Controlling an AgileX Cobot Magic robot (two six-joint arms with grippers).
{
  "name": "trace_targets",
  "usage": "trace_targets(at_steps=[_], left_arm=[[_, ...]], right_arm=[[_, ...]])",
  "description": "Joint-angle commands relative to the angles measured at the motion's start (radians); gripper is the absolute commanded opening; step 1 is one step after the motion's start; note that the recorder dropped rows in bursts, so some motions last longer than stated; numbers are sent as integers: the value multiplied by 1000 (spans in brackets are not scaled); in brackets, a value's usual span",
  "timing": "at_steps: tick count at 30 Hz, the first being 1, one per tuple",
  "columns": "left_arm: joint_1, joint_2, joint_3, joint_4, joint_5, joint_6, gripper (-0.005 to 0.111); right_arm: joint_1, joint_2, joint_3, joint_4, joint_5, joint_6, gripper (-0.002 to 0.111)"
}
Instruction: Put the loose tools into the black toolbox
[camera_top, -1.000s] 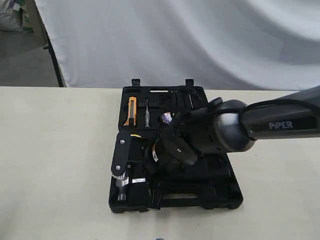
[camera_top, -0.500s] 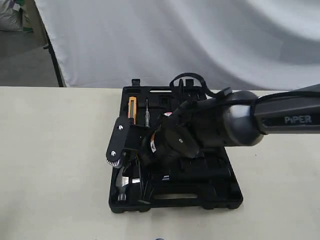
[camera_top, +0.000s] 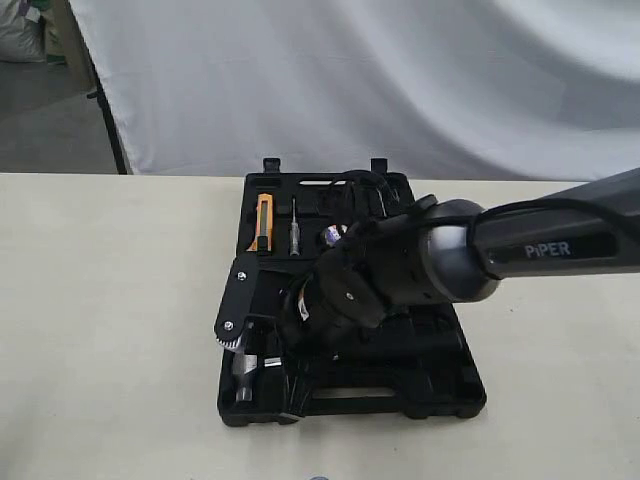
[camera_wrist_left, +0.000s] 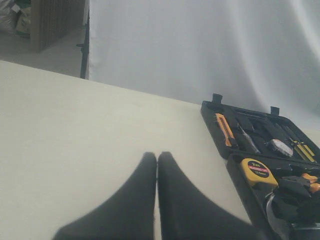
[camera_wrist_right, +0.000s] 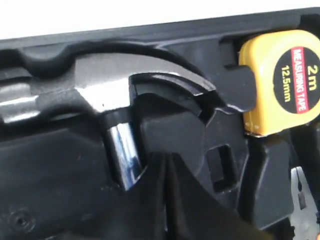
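The black toolbox (camera_top: 420, 400) lies open on the table, its two halves flat. My right gripper (camera_top: 258, 350) reaches across it to the near left corner. In the right wrist view this gripper (camera_wrist_right: 167, 157) is shut with nothing between its fingers, its tips beside the handle of the steel hammer that rests in a recess of the toolbox (camera_wrist_right: 50, 165). A yellow tape measure (camera_wrist_right: 282, 80) sits in the recess beside it. My left gripper (camera_wrist_left: 157, 155) is shut and empty above bare table, well apart from the toolbox (camera_wrist_left: 235, 167).
An orange utility knife (camera_top: 263, 222) and a slim screwdriver (camera_top: 294, 228) lie in the far half. Pliers (camera_wrist_right: 305, 200) show at the edge of the right wrist view. A white backdrop (camera_top: 350, 80) hangs behind the table. The right arm (camera_top: 440, 260) covers the box's middle.
The right gripper rose half a second ago and has come back down beside the hammer's handle. The hammer stays in its recess.
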Motion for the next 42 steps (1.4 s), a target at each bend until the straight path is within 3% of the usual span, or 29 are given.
trace_targets(at_steps=[1,9,17,22,26,34,42], left_arm=[[25,-3,-3,4,-7,-5,1],[25,-3,-3,4,-7,-5,1],[25,-3,-3,4,-7,-5,1],[25,-3,-3,4,-7,-5,1],[25,-3,-3,4,-7,-5,1],[25,-3,-3,4,-7,-5,1],[25,-3,-3,4,-7,-5,1]], right_arm=[[-4,-70,-6,-11,89,46,0],[-4,-222,-8,-9,39,122,0],[-4,-47,28,26,92,122,0],[-4,34,4,-51,301,134,0],[-4,-33,-54,-62,376,200,0],[-4,-247,-111,-62,255,268,0],[-4,-249,-107,-60,235,291,0]])
